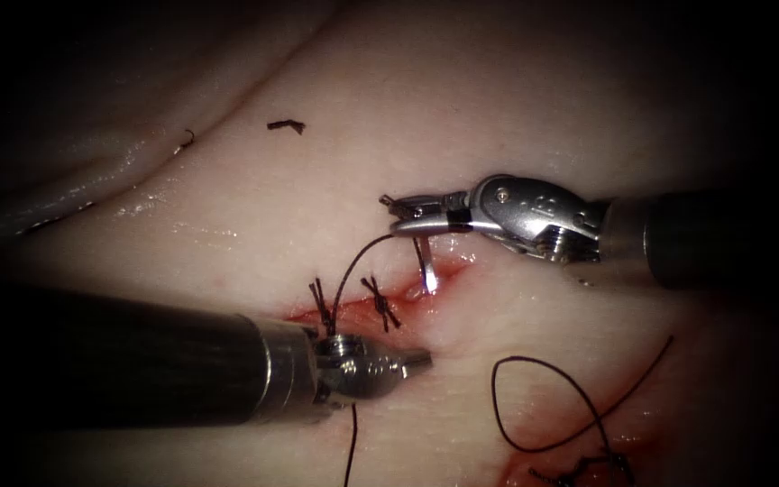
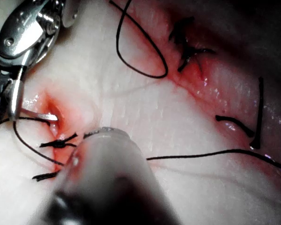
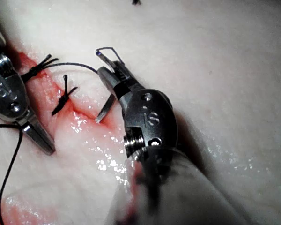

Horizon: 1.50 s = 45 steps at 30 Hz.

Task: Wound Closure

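Note:
The tissue (image 1: 516, 99) has a red cut (image 1: 407, 293) with two dark knotted stitches (image 1: 380, 303) across it. My right tool (image 1: 406, 215) comes from the right, above the cut, shut on the curved needle (image 1: 425, 266) near its tail. The needle points down, its tip at the open right end of the cut (image 3: 99, 119); how deep it sits cannot be told. The thread (image 1: 353, 261) arcs from the jaws toward the left stitch. My left tool (image 1: 412, 360) lies just below the cut, shut, with nothing seen in it. The same needle (image 2: 37, 114) meets the cut (image 2: 54, 119).
A loose thread loop (image 1: 543, 406) lies at the lower right near another stitched red line (image 1: 588, 469). Short cut thread ends (image 1: 286, 126) lie on the far tissue. More thread (image 1: 352, 442) trails under the left tool. The left shaft (image 1: 137, 370) covers the lower left.

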Motion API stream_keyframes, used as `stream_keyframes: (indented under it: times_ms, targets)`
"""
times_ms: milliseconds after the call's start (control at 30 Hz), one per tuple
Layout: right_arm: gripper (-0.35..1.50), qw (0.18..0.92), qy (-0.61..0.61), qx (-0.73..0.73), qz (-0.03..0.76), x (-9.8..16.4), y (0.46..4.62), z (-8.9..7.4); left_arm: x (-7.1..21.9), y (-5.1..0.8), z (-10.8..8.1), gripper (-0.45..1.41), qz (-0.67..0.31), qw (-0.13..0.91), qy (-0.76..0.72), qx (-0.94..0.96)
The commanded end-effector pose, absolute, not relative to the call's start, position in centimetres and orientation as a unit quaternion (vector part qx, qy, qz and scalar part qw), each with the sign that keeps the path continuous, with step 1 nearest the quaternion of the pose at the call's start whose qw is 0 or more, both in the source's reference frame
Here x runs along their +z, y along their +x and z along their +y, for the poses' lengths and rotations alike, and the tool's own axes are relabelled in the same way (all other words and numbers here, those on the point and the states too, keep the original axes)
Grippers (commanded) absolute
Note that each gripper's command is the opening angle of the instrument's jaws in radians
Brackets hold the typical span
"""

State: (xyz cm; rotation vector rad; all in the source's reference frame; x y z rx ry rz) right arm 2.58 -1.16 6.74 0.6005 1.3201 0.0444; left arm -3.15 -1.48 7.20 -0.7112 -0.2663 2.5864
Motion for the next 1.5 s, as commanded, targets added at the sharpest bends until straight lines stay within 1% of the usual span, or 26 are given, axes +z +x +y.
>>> stream_keyframes:
  times_ms: [33, 267, 367, 500, 1000, 1233, 1500]
  targets:
    - [-0.35, 0.747, 0.276, 0.016, 0.605, 6.79, 2.66, -1.20, 7.25, -3.20, -1.53, 0.00, -0.098, 0.221, -0.258, 0.935]
    - [-0.35, 0.744, 0.307, 0.038, 0.592, 6.79, 2.67, -1.22, 7.27, -3.20, -1.53, -0.01, -0.097, 0.220, -0.257, 0.936]
    - [-0.35, 0.746, 0.335, 0.089, 0.569, 6.79, 2.68, -1.21, 7.29, -3.21, -1.54, -0.01, -0.098, 0.223, -0.254, 0.936]
    - [-0.35, 0.740, 0.344, 0.138, 0.562, 6.79, 2.68, -1.19, 7.32, -3.21, -1.56, -0.01, -0.097, 0.222, -0.252, 0.937]
    - [-0.35, 0.722, 0.389, 0.218, 0.529, 6.76, 2.67, -1.20, 7.33, -3.22, -1.56, -0.01, -0.097, 0.222, -0.252, 0.937]
    - [-0.35, 0.672, 0.470, 0.268, 0.505, 6.68, 2.63, -1.29, 7.38, -3.19, -1.57, -0.01, -0.098, 0.222, -0.249, 0.938]
    - [-0.35, 0.634, 0.533, 0.278, 0.487, 6.58, 2.54, -1.52, 7.38, -3.17, -1.56, -0.01, -0.099, 0.220, -0.250, 0.938]
